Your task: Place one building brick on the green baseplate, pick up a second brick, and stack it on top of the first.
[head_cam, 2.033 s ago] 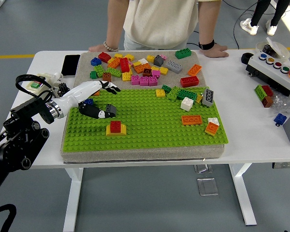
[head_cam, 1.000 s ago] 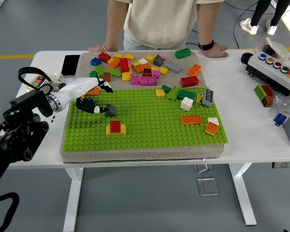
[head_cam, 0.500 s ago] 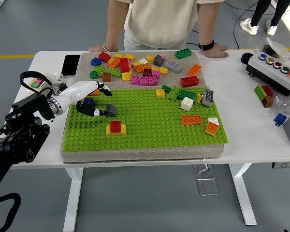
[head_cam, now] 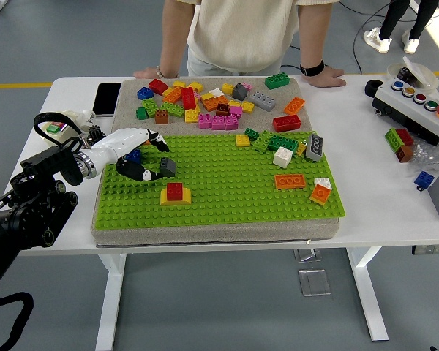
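I see the green baseplate on the front of the mat, loose bricks behind it. My left hand hovers at its left edge, fingers spread and empty, beside a grey brick, seemingly lining up a grasp. A red-on-yellow stack stands nearby.

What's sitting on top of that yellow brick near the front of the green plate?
A red brick sits on the yellow brick, covering most of its top; only the yellow edges show around it. The pair stands on the green baseplate, apart from the robot hand.
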